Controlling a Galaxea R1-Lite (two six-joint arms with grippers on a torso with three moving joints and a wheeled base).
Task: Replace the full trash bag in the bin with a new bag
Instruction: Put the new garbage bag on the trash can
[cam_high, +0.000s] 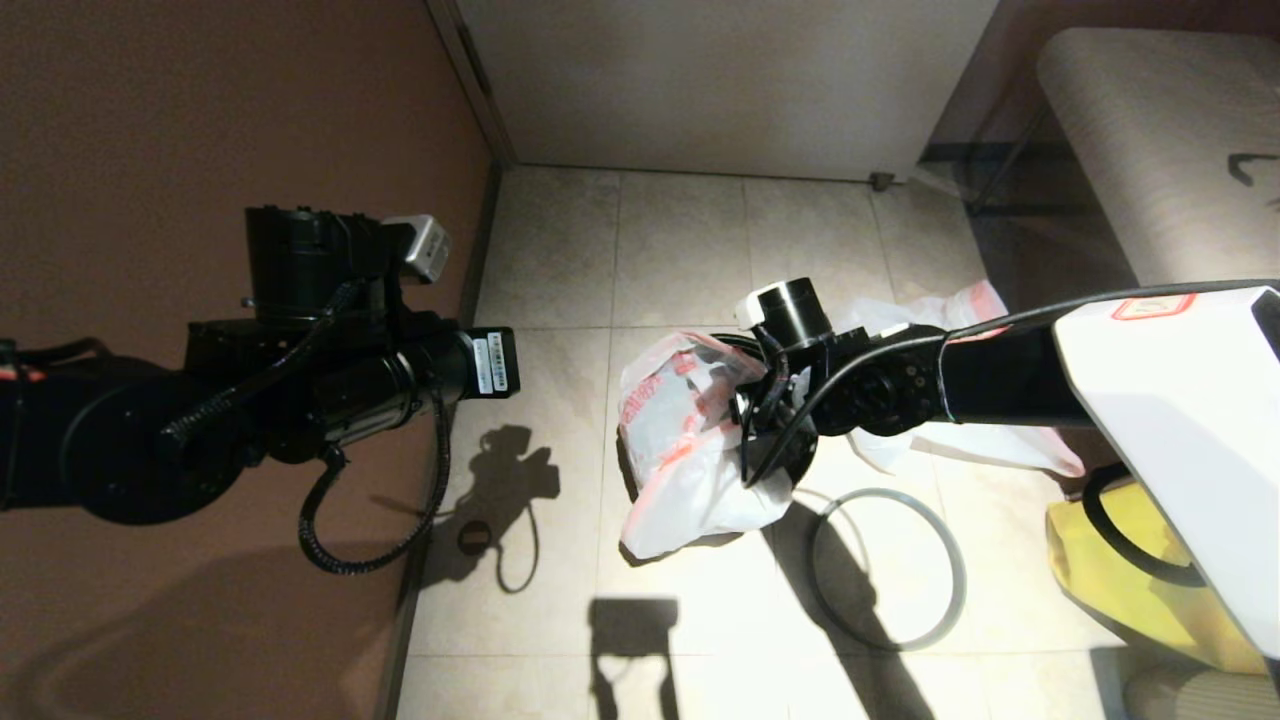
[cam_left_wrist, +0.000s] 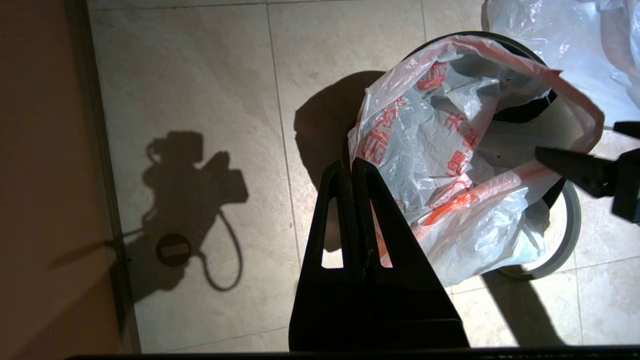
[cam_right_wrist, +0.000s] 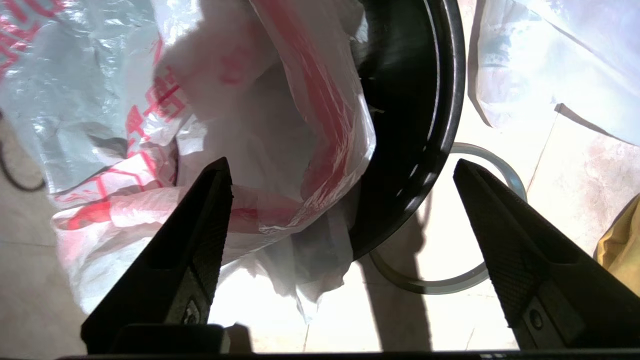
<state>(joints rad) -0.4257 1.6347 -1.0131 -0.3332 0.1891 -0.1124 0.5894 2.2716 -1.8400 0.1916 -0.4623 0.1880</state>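
The right gripper (cam_right_wrist: 345, 175) hangs over the bin (cam_right_wrist: 415, 125) with its fingers (cam_right_wrist: 200, 240) spread wide and nothing between them. One finger lies over the red-banded mouth of the new bag (cam_right_wrist: 280, 125), the other stands clear beyond the bin's rim, above the floor. In the head view this gripper (cam_high: 765, 440) is mostly hidden under its own wrist, and the bin (cam_high: 790, 470) shows only as a dark sliver beneath it.

The new bag (cam_high: 680, 440) is draped over the bin, its mouth gaping and its film spilling down the outside wall to the floor (cam_high: 560, 260). How far it reaches inside cannot be made out. From the left wrist the bag (cam_left_wrist: 450, 165) covers most of the bin (cam_left_wrist: 520, 112), whose base is hidden.

The grey hoop (cam_high: 888, 570) lies flat on the floor just beside the bin, off its rim, and is partly covered by the arm's shadow.

The full bag (cam_high: 950, 310) lies on the floor beyond the right fingers, largely hidden by the right arm, so its contents cannot be seen. A yellow bag (cam_high: 1130, 570) is cut off at the frame edge.

The left gripper (cam_left_wrist: 352, 165) hovers above the floor near the bag, fingers (cam_left_wrist: 380, 215) pressed together and empty; in the head view its fingers are hidden behind its arm
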